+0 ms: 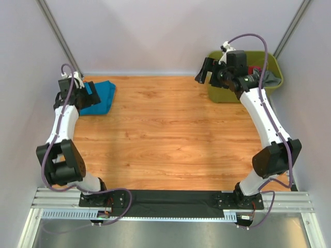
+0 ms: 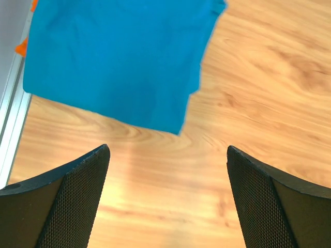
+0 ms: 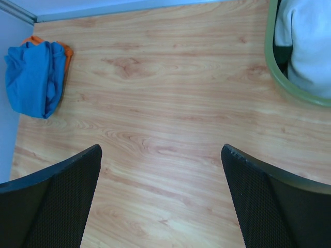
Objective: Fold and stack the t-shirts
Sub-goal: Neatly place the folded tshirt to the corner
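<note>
Teal t-shirt [image 2: 119,57] lay folded at 12 o'clock from the left claw [image 2: 168,149], near it, atop what was probably the orange t-shirt [image 3: 67,51], of which only edges showed. That claw gaped wide, holding nothing. The right claw [image 3: 160,150], equally wide and empty, hung well apart beside the olive-green tub [image 3: 274,67], at 3 o'clock across the surface [image 1: 165,134].

We're seeing one teal-blue t-shirt [image 2: 119,57] and one orange t-shirt [image 3: 66,51], making two shirts. One olive-green tub [image 1: 221,94] is showing, and two grippers are hovering: left gripper [image 2: 168,150], right gripper [image 3: 161,147].
</note>
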`<state>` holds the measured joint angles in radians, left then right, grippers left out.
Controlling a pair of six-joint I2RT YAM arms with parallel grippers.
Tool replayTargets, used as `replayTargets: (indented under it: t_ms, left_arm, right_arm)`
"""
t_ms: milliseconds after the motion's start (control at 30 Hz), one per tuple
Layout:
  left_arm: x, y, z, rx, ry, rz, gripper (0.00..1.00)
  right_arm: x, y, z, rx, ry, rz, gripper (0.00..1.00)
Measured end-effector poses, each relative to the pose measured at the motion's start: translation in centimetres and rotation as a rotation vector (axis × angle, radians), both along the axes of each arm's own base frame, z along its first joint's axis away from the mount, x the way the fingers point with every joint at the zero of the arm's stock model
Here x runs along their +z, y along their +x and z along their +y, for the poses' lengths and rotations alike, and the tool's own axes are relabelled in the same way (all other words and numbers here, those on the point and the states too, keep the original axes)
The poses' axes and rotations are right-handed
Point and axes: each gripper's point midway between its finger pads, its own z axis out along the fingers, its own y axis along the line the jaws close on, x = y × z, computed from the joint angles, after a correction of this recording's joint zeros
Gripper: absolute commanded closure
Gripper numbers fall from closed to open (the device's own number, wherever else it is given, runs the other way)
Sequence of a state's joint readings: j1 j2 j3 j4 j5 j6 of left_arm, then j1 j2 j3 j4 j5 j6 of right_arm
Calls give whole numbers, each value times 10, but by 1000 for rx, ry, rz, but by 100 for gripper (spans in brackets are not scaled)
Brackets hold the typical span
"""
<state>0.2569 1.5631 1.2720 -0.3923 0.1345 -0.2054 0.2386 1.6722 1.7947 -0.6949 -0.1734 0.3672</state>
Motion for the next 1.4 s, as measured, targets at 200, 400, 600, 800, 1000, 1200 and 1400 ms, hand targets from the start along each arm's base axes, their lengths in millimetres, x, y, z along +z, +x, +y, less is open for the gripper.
replayTargets:
  t_ms: [200,400,600,800,1000,1200,1400]
  left_arm:
    - [83,-46,-31,-58,13,-201,1]
    - [183,-117,-59,-119,62,-488,1]
    - [186,-175,-83,-176,71,-551,1]
    - [132,-193,-109,-278,28,-427,1]
    - [98,-196,-134,-381,-5,-343,1]
    - [95,-194,-130,-359,12,-336,0]
    - [92,-190,-127,-340,23,-323,1]
  right_arm:
    - [-12,-35,-11,-1,-30,22,0]
    - [3,-81,-31,-41,-38,-59,0]
    - [14,-135,-55,-105,-24,-173,0]
    - [-15,-179,-82,-204,-26,-214,0]
    - [-58,-204,-101,-313,-8,-191,0]
    - [-66,-203,-104,-349,13,-172,0]
    - [-77,-193,-101,-347,-6,-122,0]
